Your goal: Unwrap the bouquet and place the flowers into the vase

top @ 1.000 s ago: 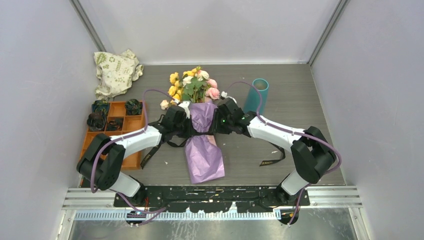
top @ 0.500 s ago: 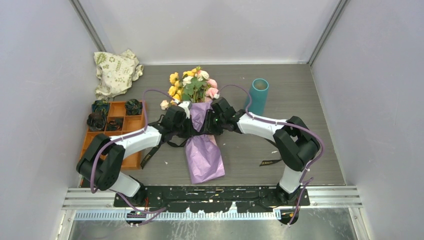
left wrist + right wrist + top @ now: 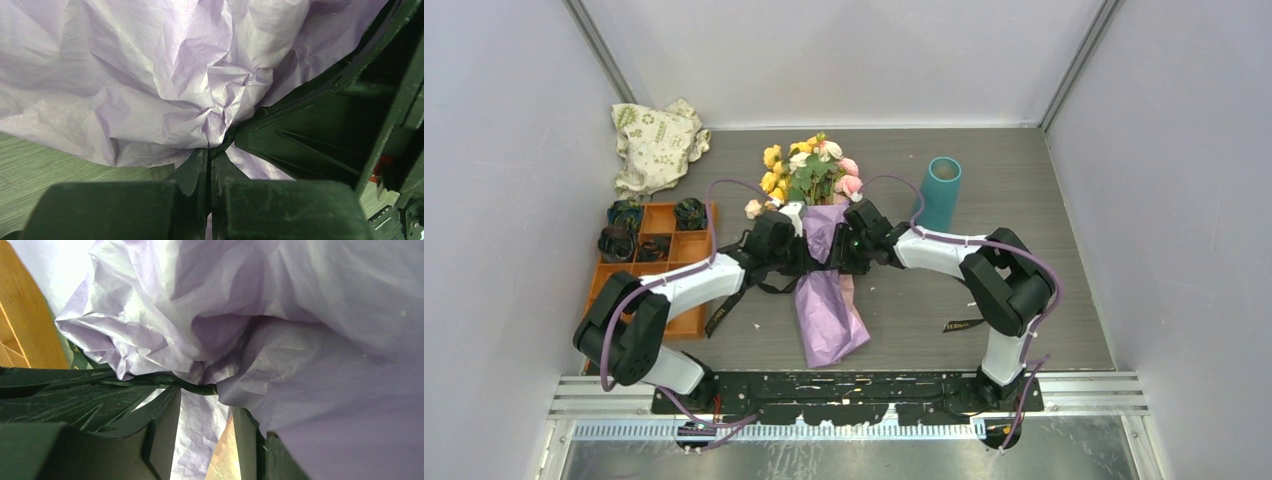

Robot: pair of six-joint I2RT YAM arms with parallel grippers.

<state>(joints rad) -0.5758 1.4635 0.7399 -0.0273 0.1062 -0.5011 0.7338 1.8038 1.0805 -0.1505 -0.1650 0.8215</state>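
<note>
The left jaws were pinched shut on the dark ribbon round the crumpled lilac wrapping paper (image 3: 165,80), probably to anchor it. The right jaws stood partly open astride the paper's thin dark ribbon (image 3: 192,386), gripping nothing clearly. The bouquet of yellow, pink and white flowers (image 3: 809,170) lay mid-frame on the grey worktop (image 3: 1024,200). The tall teal vase (image 3: 941,190) stood unobstructed at upper right, and an orange wooden tray (image 3: 664,262) sat at left.

Colours as I see them on my feed:
Wrapping paper (image 3: 829,300) crinkled lilac; flowers (image 3: 809,170) yellow, pink, white, green leaves; vase (image 3: 940,195) plain teal; ribbon (image 3: 964,324) black, gold lettering; tray (image 3: 686,315) orange, left edge; cloth bag (image 3: 656,145) beige, green print, far-left corner; table (image 3: 1024,200) grey wood-grain.
</note>
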